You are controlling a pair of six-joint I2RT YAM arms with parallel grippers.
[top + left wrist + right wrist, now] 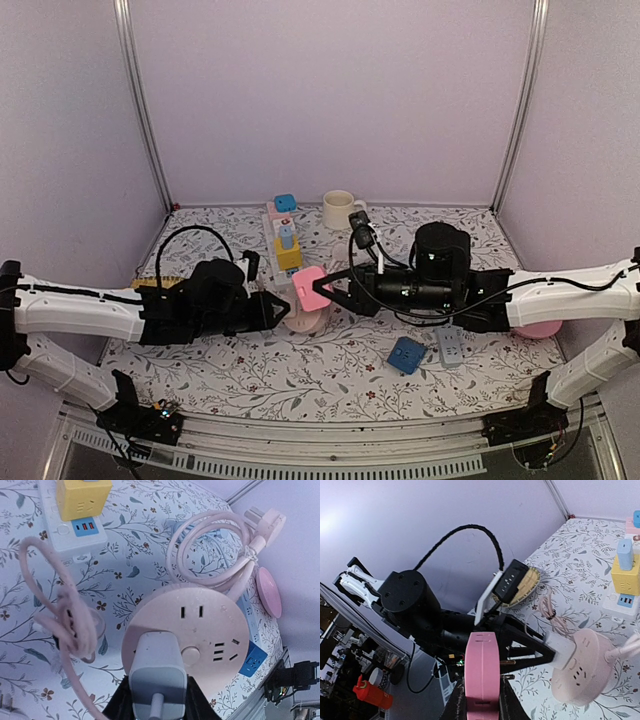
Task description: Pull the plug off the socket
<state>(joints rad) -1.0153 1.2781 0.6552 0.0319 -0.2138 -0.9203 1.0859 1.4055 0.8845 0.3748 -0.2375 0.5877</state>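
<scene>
A round pale-pink socket [210, 630] with a coiled pink cord is tipped up, its face toward my left arm. A white plug [156, 672] sits in that face, and my left gripper [157, 700] is shut on its sides. In the top view the socket [303, 320] lies at the table's middle, between both arms. My right gripper [481, 707] is shut on a pink plug [481, 670], whose two metal prongs are bare and stand clear of the socket [587, 665]. The pink plug [313, 287] hovers just above and behind the socket.
A white power strip [272, 232] carrying a yellow cube and blue adapters lies behind, with a cream mug [338, 209] beside it. A blue adapter [406, 354] and a grey one [449, 346] lie front right. A pink disc [540, 328] sits under the right arm.
</scene>
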